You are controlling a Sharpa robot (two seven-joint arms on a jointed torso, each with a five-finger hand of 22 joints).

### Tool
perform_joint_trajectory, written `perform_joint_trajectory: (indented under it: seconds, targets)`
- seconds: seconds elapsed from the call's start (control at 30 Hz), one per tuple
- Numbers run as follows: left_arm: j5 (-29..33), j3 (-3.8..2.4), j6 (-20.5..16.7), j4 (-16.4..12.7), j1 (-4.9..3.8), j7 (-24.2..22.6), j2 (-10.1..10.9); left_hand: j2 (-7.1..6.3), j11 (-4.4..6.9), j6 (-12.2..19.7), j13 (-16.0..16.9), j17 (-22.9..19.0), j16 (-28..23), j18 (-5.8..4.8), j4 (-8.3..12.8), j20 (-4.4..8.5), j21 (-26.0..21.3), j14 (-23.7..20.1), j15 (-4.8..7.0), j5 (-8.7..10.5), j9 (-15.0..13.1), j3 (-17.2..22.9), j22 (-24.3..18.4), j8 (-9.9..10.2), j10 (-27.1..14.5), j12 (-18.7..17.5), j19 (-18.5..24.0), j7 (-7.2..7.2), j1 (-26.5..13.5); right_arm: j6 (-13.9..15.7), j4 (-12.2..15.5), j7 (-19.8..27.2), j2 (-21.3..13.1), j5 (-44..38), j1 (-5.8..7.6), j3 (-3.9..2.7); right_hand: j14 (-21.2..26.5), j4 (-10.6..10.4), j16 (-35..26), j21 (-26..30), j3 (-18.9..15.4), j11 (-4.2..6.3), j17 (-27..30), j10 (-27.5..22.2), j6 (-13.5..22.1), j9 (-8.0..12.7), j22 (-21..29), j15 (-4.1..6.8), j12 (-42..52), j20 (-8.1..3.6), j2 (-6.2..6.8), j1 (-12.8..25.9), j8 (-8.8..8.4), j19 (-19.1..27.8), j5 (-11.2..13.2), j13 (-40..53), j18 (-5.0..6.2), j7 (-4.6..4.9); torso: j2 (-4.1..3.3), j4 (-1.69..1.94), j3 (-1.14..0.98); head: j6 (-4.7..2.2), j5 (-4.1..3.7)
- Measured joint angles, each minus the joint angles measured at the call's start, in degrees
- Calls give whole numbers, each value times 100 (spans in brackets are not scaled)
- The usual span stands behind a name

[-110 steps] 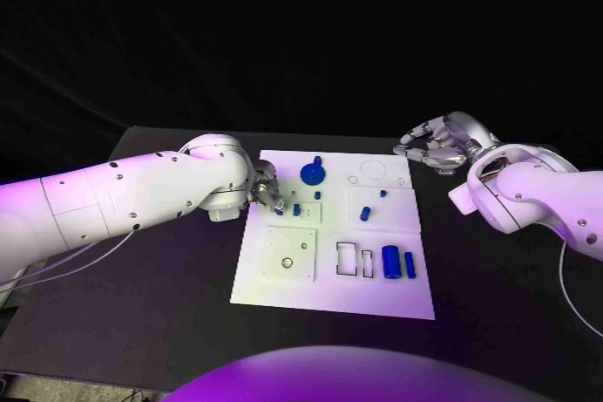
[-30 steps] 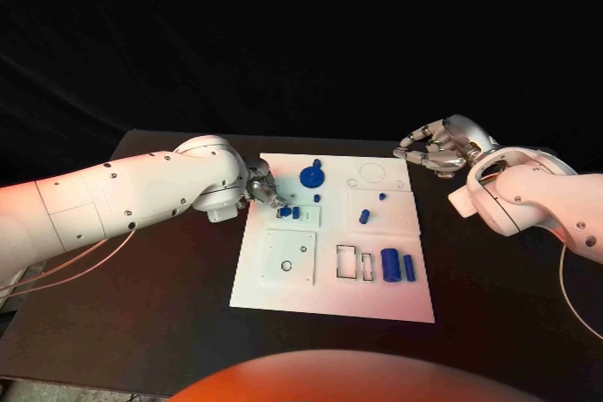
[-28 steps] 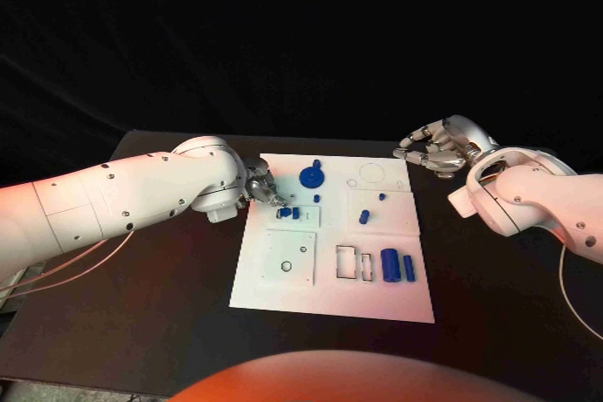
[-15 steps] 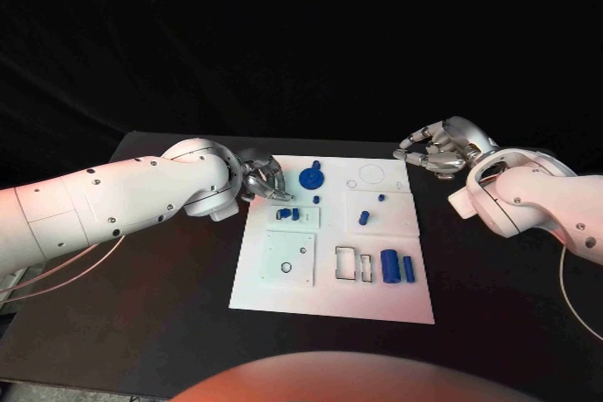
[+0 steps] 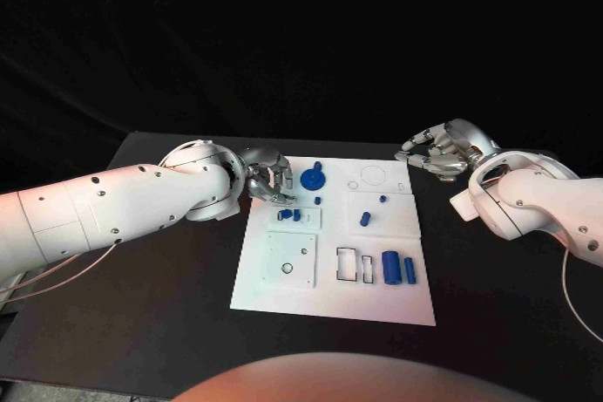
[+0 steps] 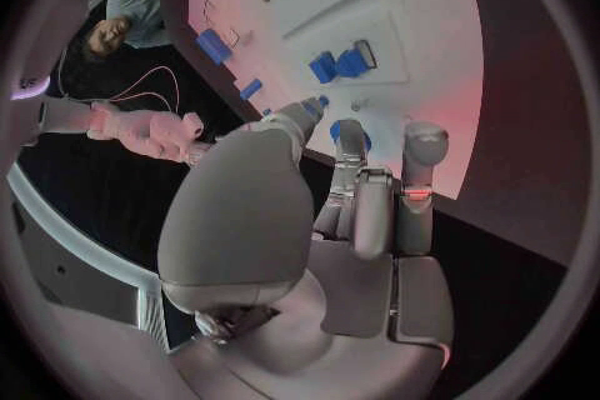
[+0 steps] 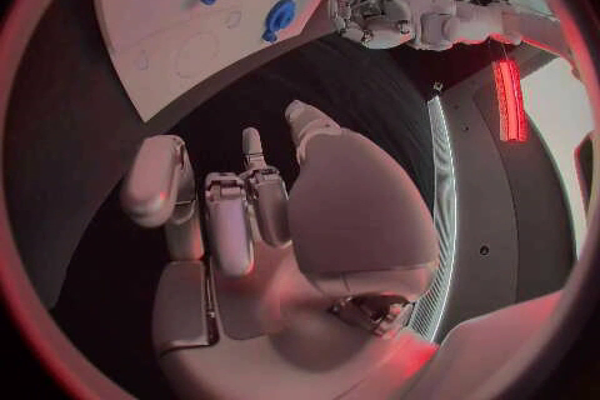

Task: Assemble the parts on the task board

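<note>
white task board [image 5: 329,306] lying mid-table with blue parts [image 5: 391,264] on it, both hands off it.
two small parts [image 5: 287,214] sit side by side in a recess near the board's far left. left hand [image 5: 267,173] hovers by the far-left corner, fingers apart, holding nothing; right hand [image 5: 440,151] hangs beyond the far-right corner, fingers curled, empty.

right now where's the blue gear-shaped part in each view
Head view: blue gear part at the board's far end, beside the left hand.
Left wrist view: cannot tell it apart.
Right wrist view: gear part near the board's edge.
Shared landmark: the white task board.
</note>
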State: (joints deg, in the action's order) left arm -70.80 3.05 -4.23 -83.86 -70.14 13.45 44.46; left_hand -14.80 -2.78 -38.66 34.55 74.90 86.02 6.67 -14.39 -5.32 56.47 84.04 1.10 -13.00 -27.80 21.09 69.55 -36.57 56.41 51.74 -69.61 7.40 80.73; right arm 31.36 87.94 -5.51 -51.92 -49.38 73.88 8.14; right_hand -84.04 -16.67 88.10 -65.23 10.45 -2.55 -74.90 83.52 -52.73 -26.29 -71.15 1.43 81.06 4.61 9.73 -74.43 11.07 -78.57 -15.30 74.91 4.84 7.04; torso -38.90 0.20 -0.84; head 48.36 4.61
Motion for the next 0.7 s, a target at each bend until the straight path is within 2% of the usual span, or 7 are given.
perform_joint_trajectory:
  seconds: [0.1, 0.33, 0.53, 0.7]
  targets:
    - [-136, 1, 76, 23, 14, -9, -18, -27, 22, -222, -59, 0, 29, 0, -40, 0, 0, 0, 0, 41, 205, -40, 37, 194, -23, 35, 0, -5, 27, 0, -1, 0, 0, 0, -4, 0, 0, 0, 0, 0, 0, 0, -5, 0, 0, 0, 0, 0, 0, 0, 0, 0, 0, 0, 0, 0, 0, 0, -3, -2, 1, -3, 4]
    - [-336, 2, 281, 72, 50, 66, -87, -59, 22, -409, -89, 0, 134, -1, -155, -15, 29, 0, 0, 126, 441, -274, 111, 456, -23, 177, -72, -6, -4, 0, -3, -1, -1, 0, -11, 1, 0, 0, 0, 0, 0, 0, -4, 0, 0, -5, 0, 0, 0, 0, 0, 0, 0, 0, 0, 0, 0, 0, -8, -7, 0, -8, 15]
    - [-431, 3, 400, 110, 81, 244, -155, 21, 22, -571, -98, 0, 179, 0, -213, -1, 96, 0, 0, 190, 543, -548, 182, 527, -22, 298, -146, -44, -199, 0, -3, -2, -1, 0, -14, 1, 0, 0, 0, 0, 0, 0, -4, 0, 0, -4, 0, 0, 0, 0, 0, 0, 0, 0, 0, 0, 0, 0, -10, -11, -3, 5, 16]
    - [-474, 4, 445, 126, 96, 382, -193, 12, 22, -611, -107, 0, 179, -1, -226, 4, 101, 0, 0, 216, 566, -595, 187, 539, -22, 317, -150, -46, -245, 0, -2, -3, -2, 0, -16, 1, 0, 0, 0, 0, 0, 0, -4, 0, 0, -4, 0, 0, 0, 0, 0, 0, 0, 0, 0, 0, 0, 0, -12, -12, -5, 14, 9]
